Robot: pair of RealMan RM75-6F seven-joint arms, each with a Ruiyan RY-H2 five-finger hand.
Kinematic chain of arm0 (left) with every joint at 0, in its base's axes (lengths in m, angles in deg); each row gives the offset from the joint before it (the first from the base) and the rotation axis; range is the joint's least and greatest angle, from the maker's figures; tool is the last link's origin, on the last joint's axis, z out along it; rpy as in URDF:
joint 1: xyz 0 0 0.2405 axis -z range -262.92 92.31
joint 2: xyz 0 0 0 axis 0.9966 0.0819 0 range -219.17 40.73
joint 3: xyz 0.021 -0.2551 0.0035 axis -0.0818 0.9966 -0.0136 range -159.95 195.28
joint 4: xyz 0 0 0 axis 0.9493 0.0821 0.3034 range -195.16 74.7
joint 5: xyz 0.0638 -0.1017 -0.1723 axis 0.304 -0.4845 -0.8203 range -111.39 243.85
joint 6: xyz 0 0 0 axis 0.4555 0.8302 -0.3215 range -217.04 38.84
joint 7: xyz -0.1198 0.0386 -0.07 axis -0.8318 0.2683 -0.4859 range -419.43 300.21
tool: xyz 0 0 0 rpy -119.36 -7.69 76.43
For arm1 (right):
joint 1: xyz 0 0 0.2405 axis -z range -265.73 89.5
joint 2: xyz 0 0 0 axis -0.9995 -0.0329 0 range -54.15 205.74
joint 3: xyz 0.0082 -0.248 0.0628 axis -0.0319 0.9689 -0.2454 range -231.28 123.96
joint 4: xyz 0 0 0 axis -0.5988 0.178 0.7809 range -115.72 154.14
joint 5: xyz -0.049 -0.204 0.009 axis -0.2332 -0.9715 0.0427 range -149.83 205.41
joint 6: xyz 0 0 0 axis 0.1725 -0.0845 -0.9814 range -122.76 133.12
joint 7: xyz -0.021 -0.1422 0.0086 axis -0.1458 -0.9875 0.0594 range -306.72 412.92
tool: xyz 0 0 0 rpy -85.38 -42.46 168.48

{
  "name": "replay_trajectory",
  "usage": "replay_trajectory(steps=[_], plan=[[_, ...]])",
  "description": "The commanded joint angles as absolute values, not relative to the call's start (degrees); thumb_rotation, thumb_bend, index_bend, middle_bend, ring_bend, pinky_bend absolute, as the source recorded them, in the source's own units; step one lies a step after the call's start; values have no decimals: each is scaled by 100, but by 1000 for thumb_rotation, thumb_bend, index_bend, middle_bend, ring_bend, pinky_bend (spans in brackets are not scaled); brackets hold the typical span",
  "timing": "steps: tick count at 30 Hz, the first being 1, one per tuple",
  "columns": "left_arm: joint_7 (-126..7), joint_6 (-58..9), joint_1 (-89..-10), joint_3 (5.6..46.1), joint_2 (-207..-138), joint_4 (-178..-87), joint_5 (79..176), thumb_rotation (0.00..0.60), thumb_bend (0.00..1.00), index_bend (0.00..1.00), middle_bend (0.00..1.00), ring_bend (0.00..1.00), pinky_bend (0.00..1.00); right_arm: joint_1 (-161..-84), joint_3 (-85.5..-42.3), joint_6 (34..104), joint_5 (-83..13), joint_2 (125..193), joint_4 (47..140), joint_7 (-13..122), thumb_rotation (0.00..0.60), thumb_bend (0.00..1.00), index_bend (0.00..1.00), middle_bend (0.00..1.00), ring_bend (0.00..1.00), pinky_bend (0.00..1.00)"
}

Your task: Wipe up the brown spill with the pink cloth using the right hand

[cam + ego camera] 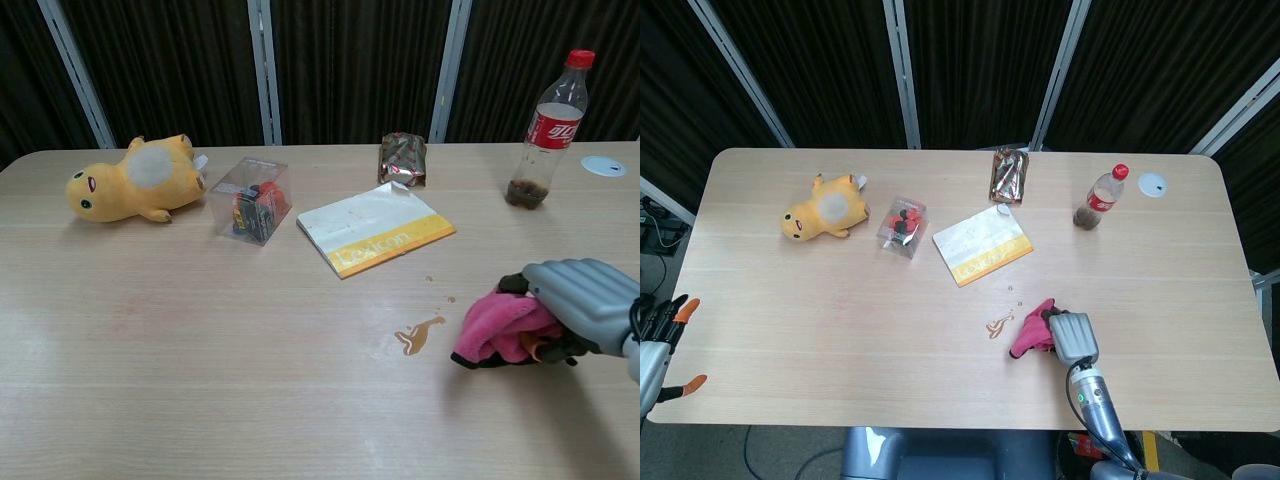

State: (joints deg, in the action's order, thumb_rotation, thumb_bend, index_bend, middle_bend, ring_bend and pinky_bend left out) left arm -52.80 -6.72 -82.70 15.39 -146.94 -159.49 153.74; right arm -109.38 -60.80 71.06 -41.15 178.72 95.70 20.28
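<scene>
The brown spill (998,324) (419,334) is a small curved streak on the table with a few drops above it. My right hand (1072,336) (580,297) holds the bunched pink cloth (1031,331) (497,328) just above the table just right of the spill; the cloth's left edge sits a short gap from the streak. My left hand (662,338) hangs off the table's left front corner, fingers apart and holding nothing.
Behind the spill lies a white and yellow booklet (982,245). Farther back are a foil packet (1008,175), a cola bottle (1100,197), a white disc (1152,184), a clear box of small items (902,226) and a yellow plush toy (825,209).
</scene>
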Motion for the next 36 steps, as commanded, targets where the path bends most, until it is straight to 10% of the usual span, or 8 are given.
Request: replay_trajectory(steps=[1, 36], plan=[[-5296, -674, -8266, 1537, -14696, -15942, 15382, 600, 0, 0, 0, 0, 0, -11001, -6057, 7092, -4113, 18030, 9546, 1966, 600, 574, 742, 605, 532, 718], [-5291, -742, -8217, 1546, -14692, -15913, 15339, 600, 0, 0, 0, 0, 0, -11764, -6283, 6821, -3861, 19508, 9106, 1391, 600, 576, 745, 605, 532, 717]])
